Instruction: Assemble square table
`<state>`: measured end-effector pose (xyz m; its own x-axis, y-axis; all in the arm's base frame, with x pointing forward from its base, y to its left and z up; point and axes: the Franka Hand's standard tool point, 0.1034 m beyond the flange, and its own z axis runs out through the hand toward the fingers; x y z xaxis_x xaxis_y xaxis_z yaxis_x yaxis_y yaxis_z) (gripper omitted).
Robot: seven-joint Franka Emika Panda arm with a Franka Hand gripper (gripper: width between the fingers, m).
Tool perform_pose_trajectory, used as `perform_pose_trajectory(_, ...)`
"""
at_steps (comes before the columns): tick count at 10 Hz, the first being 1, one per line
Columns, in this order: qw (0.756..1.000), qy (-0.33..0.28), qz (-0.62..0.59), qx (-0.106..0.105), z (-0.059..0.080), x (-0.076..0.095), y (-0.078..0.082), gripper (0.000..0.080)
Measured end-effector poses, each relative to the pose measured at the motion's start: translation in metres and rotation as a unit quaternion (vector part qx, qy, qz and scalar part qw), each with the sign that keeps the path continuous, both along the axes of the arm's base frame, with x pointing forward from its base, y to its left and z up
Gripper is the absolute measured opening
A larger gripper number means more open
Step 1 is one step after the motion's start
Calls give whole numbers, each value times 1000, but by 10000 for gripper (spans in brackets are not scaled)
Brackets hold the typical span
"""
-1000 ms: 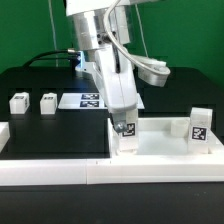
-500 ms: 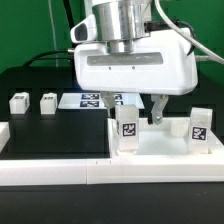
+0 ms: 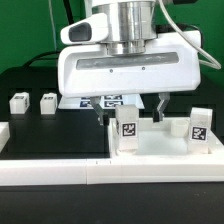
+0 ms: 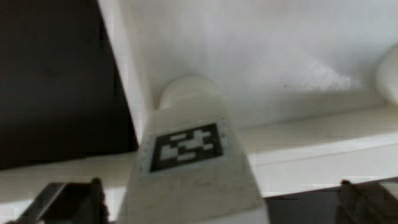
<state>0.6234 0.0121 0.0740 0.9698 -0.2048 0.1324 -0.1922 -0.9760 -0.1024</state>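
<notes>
**A:** Gripper state?

**B:** Gripper (image 3: 130, 112) has its jaws wide apart, nothing clamped. It hangs directly over one leg (image 3: 127, 131). Wrist view: fingers (image 4: 68, 203) sit either side of that leg (image 4: 187, 150) with a clear gap on both sides, no contact.

**A:** Leg pose?

**B:** Upright, tag facing the exterior camera. It stands on the table top (image 3: 165, 148), at the top's 9 o'clock end. Can't tell whether it's seated in anything.

**A:** Where's the top?

**B:** Exterior view, roughly 4 o'clock of frame, flat on the desk (image 3: 55, 135). It's a white tray with a raised rim. In the wrist view it's the white surface (image 4: 267, 50) behind the leg, with black desk (image 4: 54, 70) beside it.

**A:** Other legs?

**B:** Second leg (image 3: 198, 124) is upright on the top at 3 o'clock, well apart from the first. Two loose legs (image 3: 18, 101) (image 3: 47, 102) lie side by side on the desk at 9 o'clock, not touching.

**A:** Anything else?

**B:** Marker board (image 3: 112, 100) is near frame centre, partly hidden behind the gripper body. Border rail (image 3: 110, 178) runs along 6 o'clock, just in front of the top.
</notes>
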Motion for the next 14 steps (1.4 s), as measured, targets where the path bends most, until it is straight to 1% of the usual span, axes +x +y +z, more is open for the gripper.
perform_pose_trajectory(1,1000,0,4,-1,0,0,0,646)
perform_pose_trajectory(3,997,6,-76,12,-1,-1,0,293)
perform_pose_trajectory(5,991,11,-133,19,-2,-1,-3,295)
perform_pose_trajectory(6,980,16,-195,30,-2,-1,-4,295)
perform_pose_trajectory(7,958,23,-283,46,-3,-1,-5,294)
perform_pose_trajectory(8,924,33,-374,65,-4,-1,-6,294)
perform_pose_trajectory(9,887,43,-451,91,-4,-1,-9,294)
perform_pose_trajectory(10,855,51,-504,112,-4,-1,-11,293)
perform_pose_trajectory(11,843,53,-522,117,-4,-1,-10,293)
perform_pose_trajectory(13,852,51,-508,114,-5,-2,-8,293)
perform_pose_trajectory(14,865,48,-488,109,-5,-2,-8,293)
